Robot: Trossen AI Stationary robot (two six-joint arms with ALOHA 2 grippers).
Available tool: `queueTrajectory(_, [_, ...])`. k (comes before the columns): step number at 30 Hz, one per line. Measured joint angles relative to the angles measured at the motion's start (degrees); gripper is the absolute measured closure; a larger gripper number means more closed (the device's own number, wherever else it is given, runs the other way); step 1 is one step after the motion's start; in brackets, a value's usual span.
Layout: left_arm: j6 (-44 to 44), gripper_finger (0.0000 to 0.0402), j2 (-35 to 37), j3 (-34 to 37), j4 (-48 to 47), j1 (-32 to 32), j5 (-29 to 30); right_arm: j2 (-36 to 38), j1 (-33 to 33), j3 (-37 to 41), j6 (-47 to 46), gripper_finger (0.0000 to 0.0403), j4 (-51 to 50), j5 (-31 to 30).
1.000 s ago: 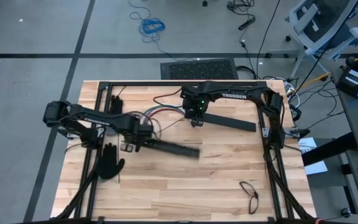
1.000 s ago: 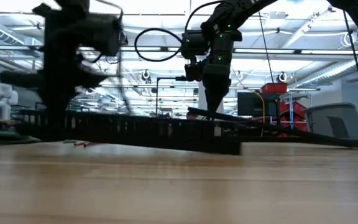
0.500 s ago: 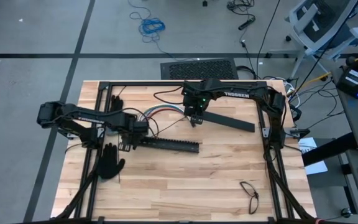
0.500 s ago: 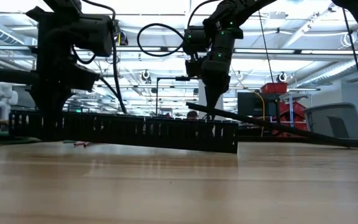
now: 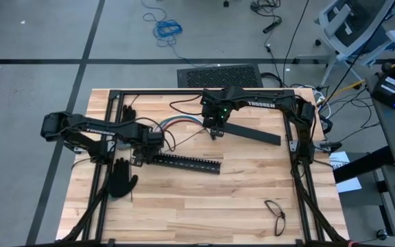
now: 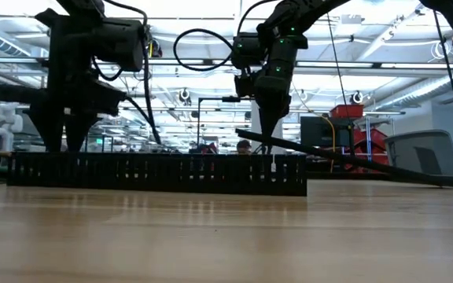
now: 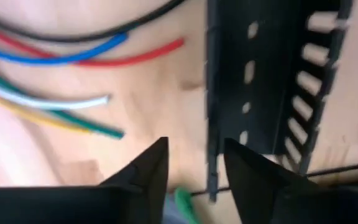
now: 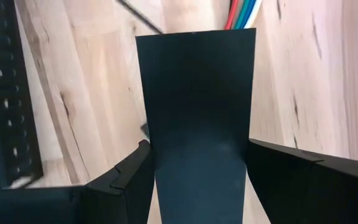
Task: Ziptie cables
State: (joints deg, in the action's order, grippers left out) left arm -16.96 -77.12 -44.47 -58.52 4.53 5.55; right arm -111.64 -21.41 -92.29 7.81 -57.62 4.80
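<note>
Cables (image 7: 48, 56) ran off the left wrist picture's edge, only their ends showed; in the high view the bundle (image 5: 177, 123) passed under both arms and single wires were small but could be told apart. Slotted bar (image 7: 266, 81) was blurred and cut by the picture's edges in the left wrist view. Flat black bar (image 8: 194, 118) filled the middle of the right wrist picture, hiding part of the coloured wires and of the table behind. Zipties could not be made out for sure in any view. Left gripper (image 7: 194, 171): only the fingertips were visible, the rest cut off. Room beyond the table in the low view was too cluttered to read.
</note>
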Motion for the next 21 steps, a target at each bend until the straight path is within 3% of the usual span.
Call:
queueTrajectory(4, [0.01, 0.0222, 0.00, -3.29, -1.88, -0.02, 1.12, 1.32, 0.11, 0.02, 1.23, 0.0194, -2.20, 0.00])
queueTrajectory(11, [0.00, 0.0217, 0.02, -14.14, -2.83, -0.04, 2.36, 3.97, -0.62, 0.02, 1.51, 0.0194, -4.87, -0.26])
queueTrajectory(16, [-1.88, 0.0217, 0.01, -16.59, 6.14, 0.00, -6.32, 5.25, -1.94, 0.02, 1.68, 0.0198, -7.91, -0.40])
queueTrajectory(21, [-7.71, 0.0217, -3.55, -16.50, 14.58, -0.04, -8.97, 8.04, -3.01, 0.00, 1.68, 0.0198, -9.76, -1.70])
